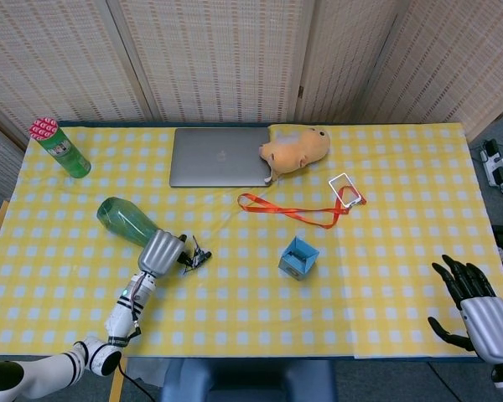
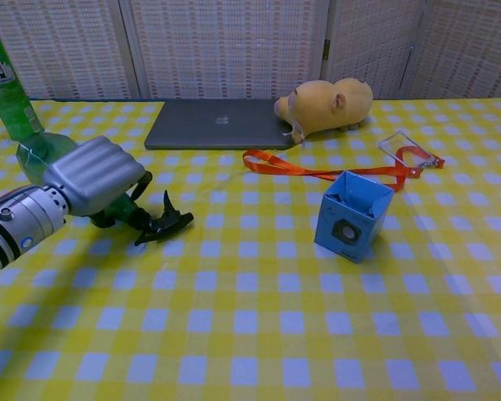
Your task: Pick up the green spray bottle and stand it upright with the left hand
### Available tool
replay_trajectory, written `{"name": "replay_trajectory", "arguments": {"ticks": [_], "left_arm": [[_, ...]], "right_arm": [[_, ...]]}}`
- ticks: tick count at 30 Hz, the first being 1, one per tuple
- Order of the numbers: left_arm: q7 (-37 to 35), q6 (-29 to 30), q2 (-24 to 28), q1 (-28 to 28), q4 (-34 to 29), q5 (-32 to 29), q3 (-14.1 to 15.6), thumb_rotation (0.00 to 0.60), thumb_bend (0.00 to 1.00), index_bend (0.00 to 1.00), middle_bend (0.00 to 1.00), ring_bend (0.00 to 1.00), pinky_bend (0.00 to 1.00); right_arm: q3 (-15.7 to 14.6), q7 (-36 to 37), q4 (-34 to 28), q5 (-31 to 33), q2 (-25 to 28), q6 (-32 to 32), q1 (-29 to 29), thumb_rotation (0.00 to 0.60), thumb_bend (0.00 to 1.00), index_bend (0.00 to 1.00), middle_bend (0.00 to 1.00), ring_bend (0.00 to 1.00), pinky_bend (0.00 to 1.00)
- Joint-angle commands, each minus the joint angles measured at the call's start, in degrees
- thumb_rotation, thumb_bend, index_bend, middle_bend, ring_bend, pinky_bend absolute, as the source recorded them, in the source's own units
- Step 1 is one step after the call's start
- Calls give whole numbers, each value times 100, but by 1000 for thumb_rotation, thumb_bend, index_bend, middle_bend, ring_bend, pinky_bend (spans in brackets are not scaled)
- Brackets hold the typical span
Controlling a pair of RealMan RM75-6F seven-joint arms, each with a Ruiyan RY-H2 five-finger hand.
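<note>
The green spray bottle [image 1: 124, 219] [image 2: 40, 155] lies tilted on the yellow checked table [image 1: 377, 276], its base pointing back-left and raised a little. Its black trigger head [image 1: 196, 258] [image 2: 162, 225] points front-right, close to the cloth. My left hand [image 1: 160, 252] [image 2: 94, 175] grips the bottle around its neck, with the fingers wrapped over it. My right hand [image 1: 476, 311] hangs past the table's front right corner, its fingers spread and holding nothing; the chest view does not show it.
A green can with a pink cap [image 1: 60, 147] [image 2: 2, 83] stands at the back left. A closed laptop [image 1: 218, 157] [image 2: 217, 124] and a plush toy [image 1: 295, 148] [image 2: 326, 104] sit at the back. An orange lanyard [image 1: 285, 209] [image 2: 317, 174] and a blue box [image 1: 298, 256] [image 2: 351, 213] lie mid-table.
</note>
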Motion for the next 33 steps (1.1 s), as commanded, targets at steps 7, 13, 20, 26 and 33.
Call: {"name": "replay_trajectory", "arguments": {"ticks": [7,13,20,26,33], "left_arm": [[-348,783,301,210,-655,283,-132,600,414,684,1000,1000,1000],[-504,1352,1145,492,-2281,100,-588,600,422,689,1000,1000,1000],[-1054,1514,2235,824,-4255,-686,-1263,600,439,696,1000,1000,1000],[-1592,1104,3469,1116,-6111,-1950,-1730,600,452,702,1000,1000,1000],[-2227,-66,5105,1015,-7298,-3961,-2145,600,464,702,1000,1000,1000]], "right_arm": [[-9,-75,-24,18,-32,-81,23,537,346,0,0,0,0],[-13,-90,-52,-29,-17,32,-29,535,346,0,0,0,0],[-32,-116,-75,-120,-21,152,-89,535,345,0,0,0,0],[-5,-3,-71,-160,-4,326,-150,536,345,0,0,0,0],[25,36,-66,-192,-17,529,-242,534,345,0,0,0,0]]}}
